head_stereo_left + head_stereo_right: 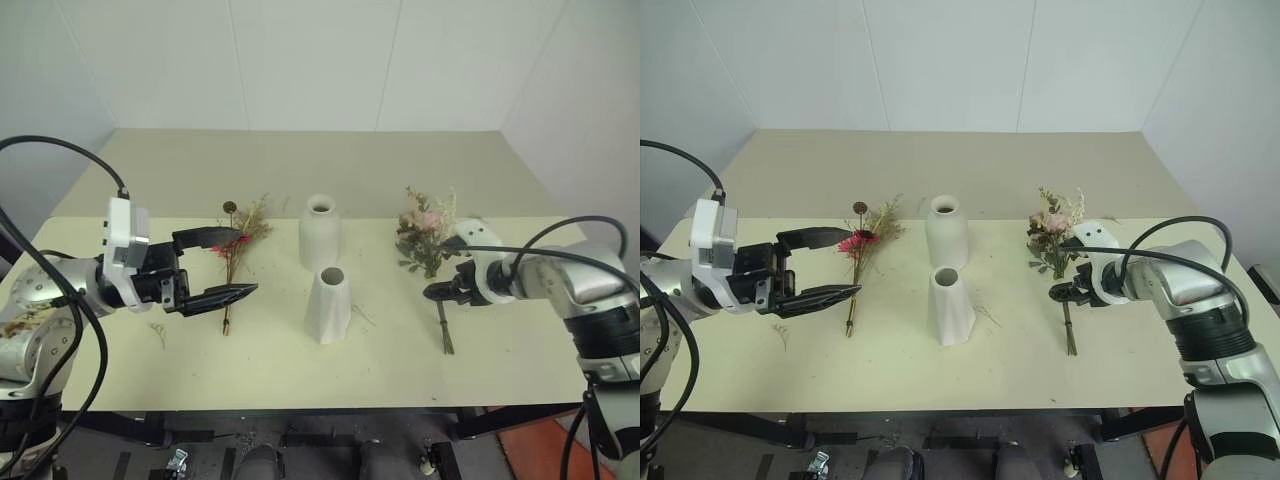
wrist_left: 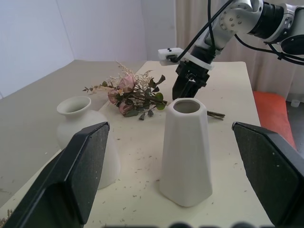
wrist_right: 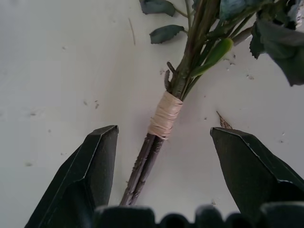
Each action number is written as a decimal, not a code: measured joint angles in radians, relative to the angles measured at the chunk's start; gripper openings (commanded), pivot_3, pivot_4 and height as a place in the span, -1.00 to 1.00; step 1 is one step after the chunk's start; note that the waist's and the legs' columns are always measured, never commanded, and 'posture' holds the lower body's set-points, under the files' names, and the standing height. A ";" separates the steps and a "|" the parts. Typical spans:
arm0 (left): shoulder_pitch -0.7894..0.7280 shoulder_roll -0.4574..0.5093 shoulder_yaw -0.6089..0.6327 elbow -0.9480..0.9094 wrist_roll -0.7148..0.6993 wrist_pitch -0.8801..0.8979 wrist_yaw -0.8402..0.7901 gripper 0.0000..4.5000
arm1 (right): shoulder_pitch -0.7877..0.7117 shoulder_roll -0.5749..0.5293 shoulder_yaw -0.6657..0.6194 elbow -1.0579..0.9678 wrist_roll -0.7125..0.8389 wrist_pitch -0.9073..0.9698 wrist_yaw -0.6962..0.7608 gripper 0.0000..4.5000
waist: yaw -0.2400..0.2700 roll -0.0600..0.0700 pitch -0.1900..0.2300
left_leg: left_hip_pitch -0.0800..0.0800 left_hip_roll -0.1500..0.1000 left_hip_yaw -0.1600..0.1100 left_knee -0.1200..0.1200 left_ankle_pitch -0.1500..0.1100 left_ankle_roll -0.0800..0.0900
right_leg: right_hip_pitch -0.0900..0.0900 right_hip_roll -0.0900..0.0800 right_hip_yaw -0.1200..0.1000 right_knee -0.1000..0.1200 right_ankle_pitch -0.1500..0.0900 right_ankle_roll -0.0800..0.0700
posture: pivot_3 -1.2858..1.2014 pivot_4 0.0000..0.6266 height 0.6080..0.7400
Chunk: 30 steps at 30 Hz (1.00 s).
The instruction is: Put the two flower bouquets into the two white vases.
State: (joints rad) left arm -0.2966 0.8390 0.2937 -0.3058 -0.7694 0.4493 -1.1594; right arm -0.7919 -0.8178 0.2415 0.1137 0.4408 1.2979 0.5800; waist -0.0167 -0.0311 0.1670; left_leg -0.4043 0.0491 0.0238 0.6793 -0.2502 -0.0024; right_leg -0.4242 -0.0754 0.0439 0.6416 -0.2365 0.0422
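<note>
Head views, right arm: I see my right gripper (image 1: pixel 437 292) poised over the stems of the rose bouquet (image 1: pixel 428 238), jaws spread, nothing pinched.
Head views, rose bouquet axis: it lies flat on the table (image 1: pixel 520 350), blooms toward 12 o'clock, bare stem ends toward 6 o'clock, well to the right of both vases.
Head views, left arm: my left gripper (image 1: pixel 235 263) hangs level, pointing toward 3 o'clock, jaws wide and empty, above the table just beside the thin bouquet (image 1: pixel 236 250).
Head views, thin bouquet: flat too, magenta head and grasses toward 12, stem toward 6.
Head views, vases: the bottle-shaped vase (image 1: pixel 321 232) stands at 12 o'clock of the cone-shaped vase (image 1: pixel 329 305); both upright and empty, between the two bouquets.
Nearer arm: the right for the roses, the left for the thin bunch, I judge.
Left wrist view: my own two fingers stand far apart; between them I see both vases, with the right gripper (image 2: pixel 185 90) beyond the cone-shaped one, at the roses' stems.
Right wrist view: the tan binding (image 3: pixel 165 115) and dark stems (image 3: pixel 142 167) run between my spread fingers (image 3: pixel 90 171), slanting from 7 to 1 o'clock, touching neither.
In the way: nothing beside the stems but scattered crumbs; I judge closing near the binding is the grip.
</note>
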 measured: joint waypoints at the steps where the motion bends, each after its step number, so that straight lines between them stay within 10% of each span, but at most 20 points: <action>1: 0.004 -0.001 0.000 -0.001 0.000 -0.003 0.001 1.00 | -0.009 0.010 0.014 0.025 -0.014 -0.019 0.010 0.36 | -0.001 0.000 0.000 | 0.000 0.000 0.000 0.000 0.000 0.000 | 0.000 0.000 0.000 0.000 0.000 0.000 | 0.03 -0.52 1.00; 9: 0.023 -0.003 0.002 -0.012 0.001 -0.016 0.011 1.00 | -0.072 0.082 0.050 0.194 -0.114 -0.128 0.062 -0.87 | -0.001 0.000 0.000 | 0.000 0.000 0.000 0.000 0.000 0.000 | 0.000 0.000 0.000 0.000 0.000 0.000 | 0.03 -0.52 1.00; 30: -0.072 -0.021 -0.044 0.060 0.059 -0.018 0.054 1.00 | -0.070 0.288 -0.342 0.042 -0.141 -0.323 -0.119 -0.90 | -0.003 0.000 0.000 | 0.000 0.000 0.000 0.000 0.000 0.000 | 0.000 0.001 0.000 0.002 0.000 0.000 | 0.03 -0.52 1.00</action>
State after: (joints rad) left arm -0.3684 0.8182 0.2493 -0.2458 -0.7100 0.4313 -1.1050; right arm -0.8618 -0.5293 -0.1001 0.1555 0.2998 0.9747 0.4607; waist -0.0199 -0.0309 0.1671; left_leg -0.4038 0.0493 0.0236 0.6792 -0.2502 -0.0025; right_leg -0.4246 -0.0748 0.0439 0.6433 -0.2363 0.0422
